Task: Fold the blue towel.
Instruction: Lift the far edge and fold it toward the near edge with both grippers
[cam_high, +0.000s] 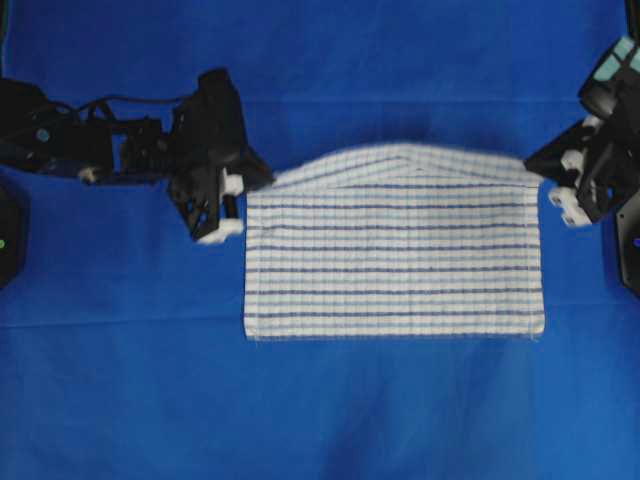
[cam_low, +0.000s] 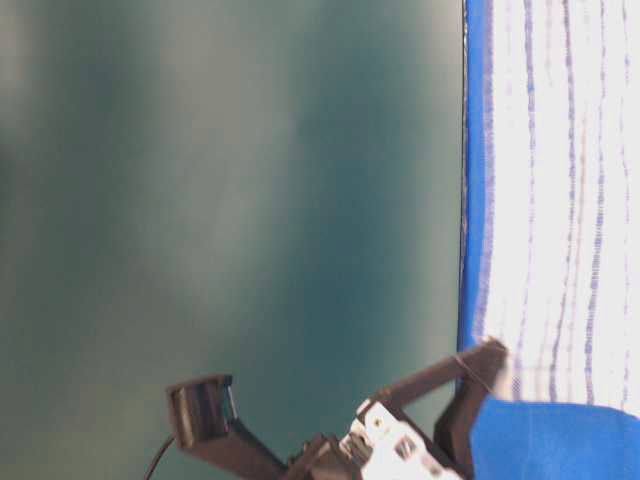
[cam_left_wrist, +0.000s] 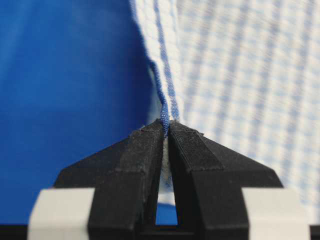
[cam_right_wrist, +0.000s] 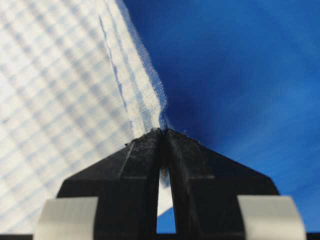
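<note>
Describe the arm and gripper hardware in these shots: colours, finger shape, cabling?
Both arms are black. The left gripper and right gripper have matte black wedge-shaped fingers with rough-textured tips and white blocks at their bases. A thin black cable loops over the left arm. Teal markings show on the right arm.

Striped towel (cam_high: 394, 258) on blue sheet (cam_high: 320, 410)

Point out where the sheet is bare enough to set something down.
Bare blue sheet runs along the whole near side below the towel, and along the far side above its raised edge. It is crowded at both towel ends: the left gripper and right gripper each pinch a corner there.
</note>
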